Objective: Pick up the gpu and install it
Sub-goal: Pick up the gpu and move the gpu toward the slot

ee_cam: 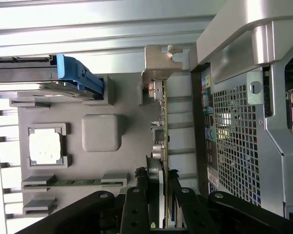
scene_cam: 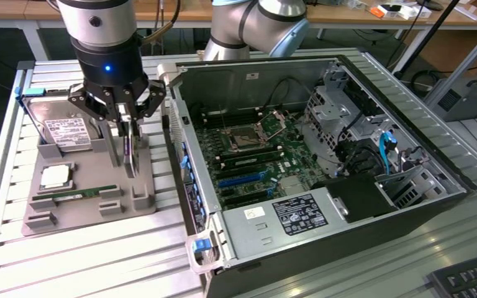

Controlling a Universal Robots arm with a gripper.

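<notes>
Pincer (ee_cam: 160, 185) partly closed, fingers clamped on both faces of the gpu (ee_cam: 158, 122) | gpu upright on its edge over gray tray (scene_cam: 89, 208) | narrow gap between card and computer case (scene_cam: 305, 155) outer wall | hard drive (scene_cam: 64, 131) near on opposite side, wider room there

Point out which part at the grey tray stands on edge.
The gpu: it stands upright on its thin edge, gripped by the hand. The hard drive, the processor and the RAM stick all lie face up in their holders.
</notes>
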